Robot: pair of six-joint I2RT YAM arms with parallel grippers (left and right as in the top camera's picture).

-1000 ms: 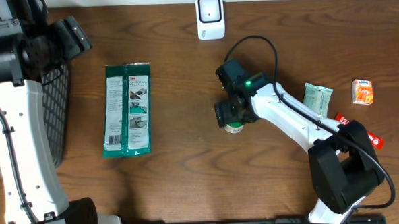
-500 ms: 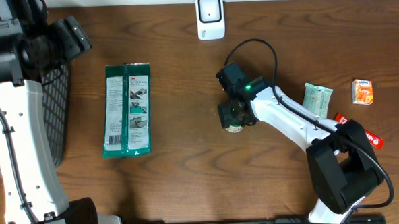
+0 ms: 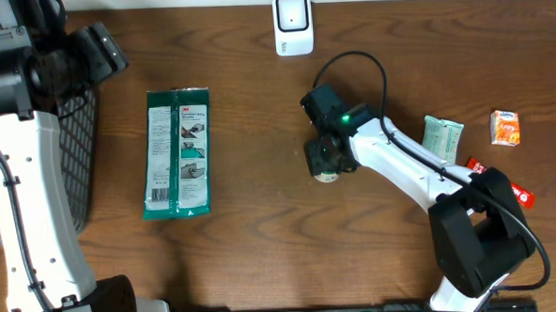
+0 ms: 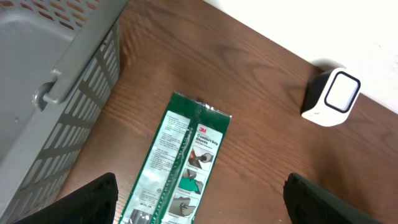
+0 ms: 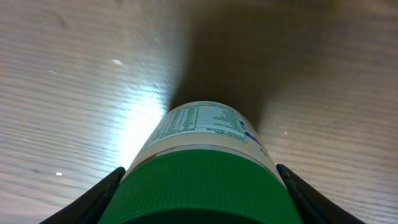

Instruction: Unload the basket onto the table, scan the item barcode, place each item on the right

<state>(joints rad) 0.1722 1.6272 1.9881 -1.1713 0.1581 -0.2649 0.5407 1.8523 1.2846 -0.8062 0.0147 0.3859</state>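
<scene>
Gripping the bottle (image 5: 200,134) by its green cap (image 5: 199,183), the right hand (image 5: 199,199) has a finger (image 5: 102,196) pressed to each side, and that looks like a firm clench on the bottle. The bottle seems to stand upright near the middle of the counter (image 3: 263,241), a touch toward the right edge. The scanner (image 3: 293,24) sits at the far edge, well apart.

Over at the left edge the left hand (image 4: 202,202) hangs released and wide, holding nothing, with the packet (image 4: 183,168) below it and the basket (image 4: 56,87) beside that.

How will the bottle handle? My read is small, stiff and light, so weight is no worry. The trouble is roundness: a smooth cap can twist or slide between two flat fingers. The cap is a fair place to hold, since it leaves the printed label (image 5: 202,124) on the body bare for the scanner. I can't make out a barcode from here. A grip squarely across the cap's widest part should keep it from spinning when it is tilted.
</scene>
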